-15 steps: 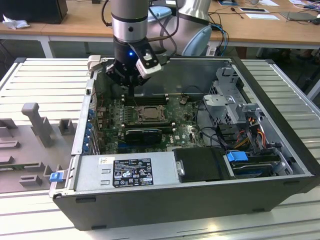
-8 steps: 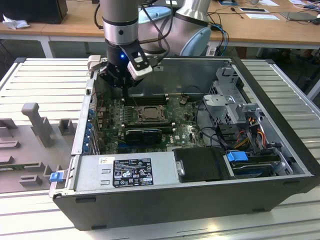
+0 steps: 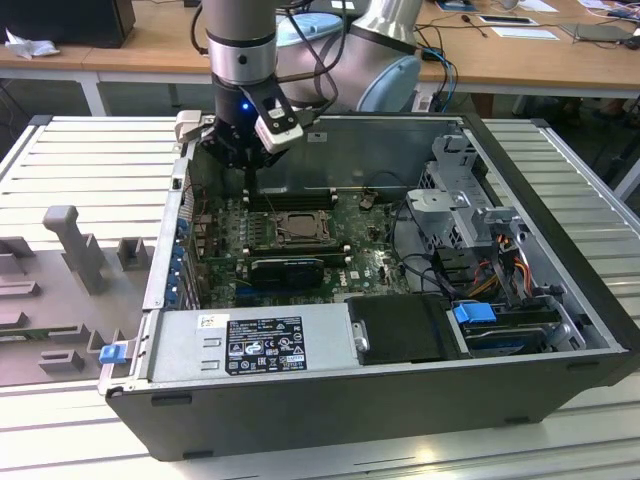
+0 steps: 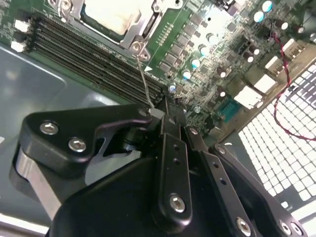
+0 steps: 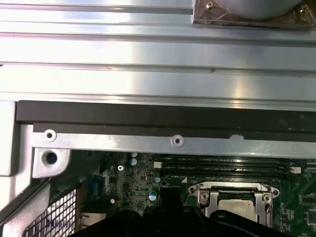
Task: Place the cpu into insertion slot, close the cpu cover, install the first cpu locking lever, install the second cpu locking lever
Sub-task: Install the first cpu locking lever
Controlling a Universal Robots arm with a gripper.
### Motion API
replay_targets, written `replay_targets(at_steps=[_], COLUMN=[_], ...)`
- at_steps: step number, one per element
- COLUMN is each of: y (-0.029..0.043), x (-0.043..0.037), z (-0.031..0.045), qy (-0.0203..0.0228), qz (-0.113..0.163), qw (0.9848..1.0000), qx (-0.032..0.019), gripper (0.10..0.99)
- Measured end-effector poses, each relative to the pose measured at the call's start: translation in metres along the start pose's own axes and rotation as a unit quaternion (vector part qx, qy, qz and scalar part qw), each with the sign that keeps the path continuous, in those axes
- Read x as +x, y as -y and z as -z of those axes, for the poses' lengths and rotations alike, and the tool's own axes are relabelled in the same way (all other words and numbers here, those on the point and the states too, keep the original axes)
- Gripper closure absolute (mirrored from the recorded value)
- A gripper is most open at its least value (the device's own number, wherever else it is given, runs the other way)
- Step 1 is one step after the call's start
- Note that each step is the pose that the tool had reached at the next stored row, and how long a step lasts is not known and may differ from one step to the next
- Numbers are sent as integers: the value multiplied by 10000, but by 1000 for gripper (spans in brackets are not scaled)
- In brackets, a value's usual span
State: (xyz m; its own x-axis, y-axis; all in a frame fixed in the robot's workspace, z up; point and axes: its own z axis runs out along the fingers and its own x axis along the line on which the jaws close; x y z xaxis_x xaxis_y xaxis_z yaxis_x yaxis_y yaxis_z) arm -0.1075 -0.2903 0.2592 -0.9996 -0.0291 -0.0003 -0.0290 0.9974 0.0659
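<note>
The tool (image 4: 157,109) hangs inside the open computer case (image 3: 560,370), its fingers pressed together on a thin wire locking lever (image 4: 144,81). Just beyond its tips lies the insertion slot (image 4: 118,19), where the cpu (image 4: 112,16) sits with the cpu cover (image 5: 232,193) down around it. Memory slots (image 4: 94,64) run between tool and socket.
</note>
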Motion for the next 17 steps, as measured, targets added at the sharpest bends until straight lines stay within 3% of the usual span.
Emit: replay_targets(at_steps=[8,14,17], y=[3,8,13], x=[-106,-245,-388], z=[-3,-18,-29], qy=[1,1,1], qz=[-1,0,-1], qw=[10000,10000,10000], qx=[0,0,0], gripper=[980,980,980])
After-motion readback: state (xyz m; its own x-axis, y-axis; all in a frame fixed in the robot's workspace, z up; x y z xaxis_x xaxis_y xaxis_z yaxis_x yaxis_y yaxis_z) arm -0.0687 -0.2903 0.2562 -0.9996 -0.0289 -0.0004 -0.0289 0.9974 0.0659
